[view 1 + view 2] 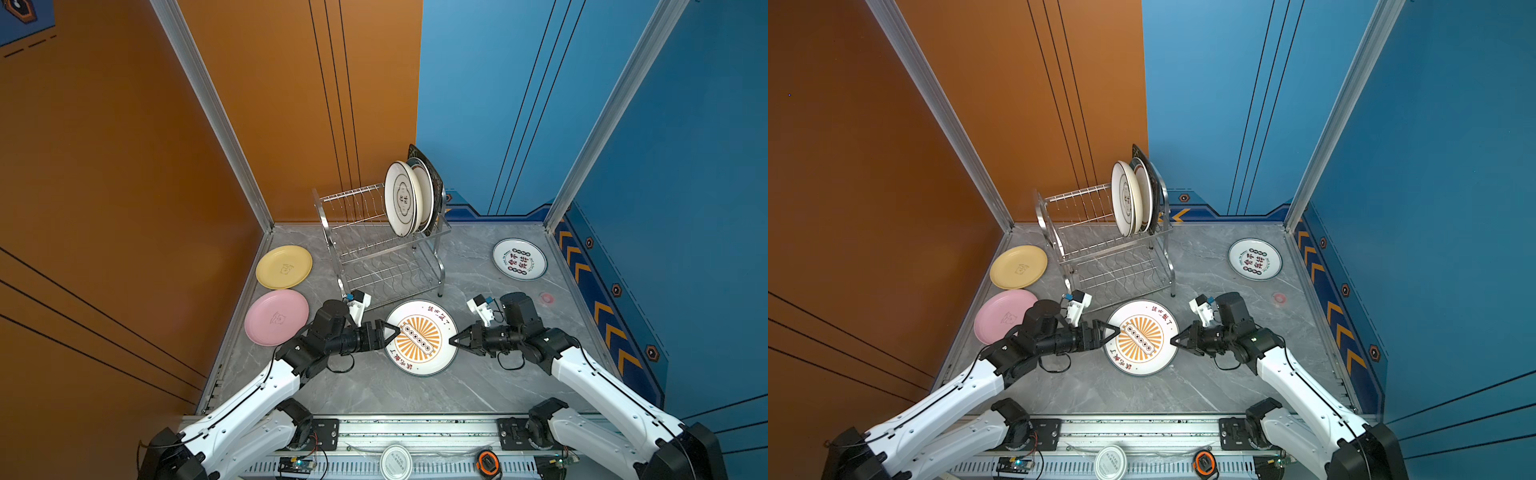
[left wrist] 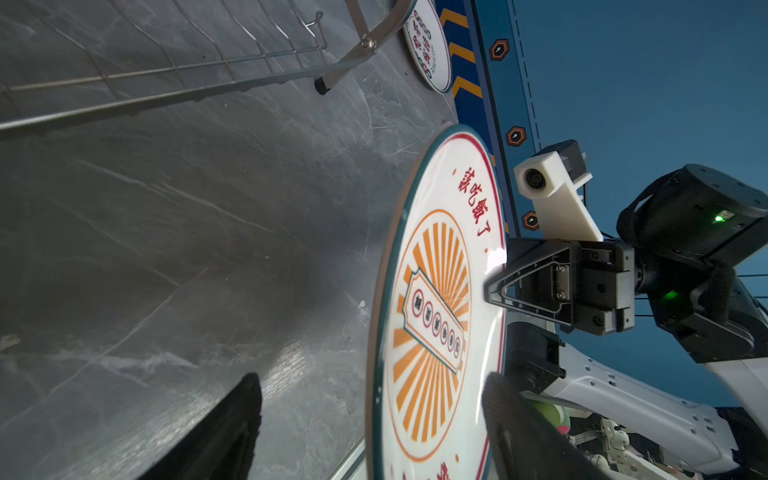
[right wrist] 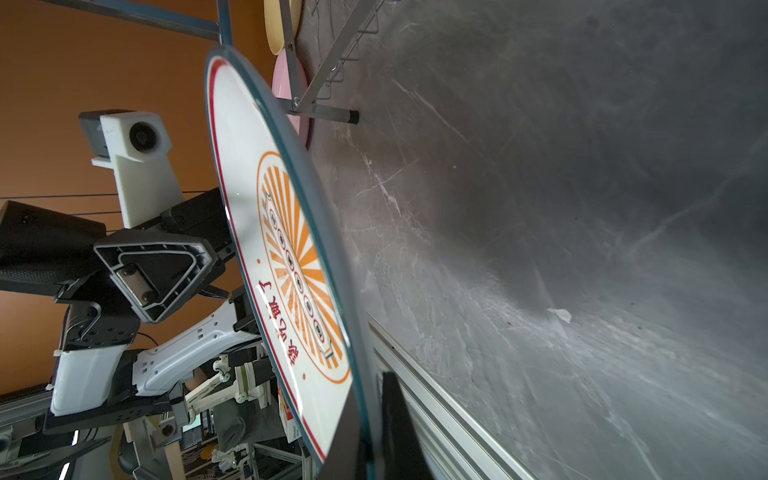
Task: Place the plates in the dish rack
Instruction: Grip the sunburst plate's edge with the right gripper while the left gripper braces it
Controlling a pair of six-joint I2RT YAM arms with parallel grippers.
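The sunburst plate [image 1: 419, 337], white with a green rim, sits tilted off the grey marbled table [image 1: 374, 386] at the front centre, just in front of the dish rack [image 1: 374, 249]. The right gripper [image 1: 453, 341] is clamped on its right rim. The left gripper [image 1: 392, 332] has its jaws spread wide around the opposite rim, not pinching it. Three plates show on edge at the right end of the rack's upper tier: a white plate [image 1: 401, 199] in front, a beige plate [image 1: 424, 195] behind it, and a black square plate [image 1: 432, 174] at the back. The rack's near legs stand close behind the held plate. A yellow plate [image 1: 284, 267] and a pink plate [image 1: 276, 317] lie flat to the left, and a lettered plate [image 1: 519, 258] lies at far right. The sunburst plate reads 該吃飯了 in red; the lettered plate's characters are too small to read.
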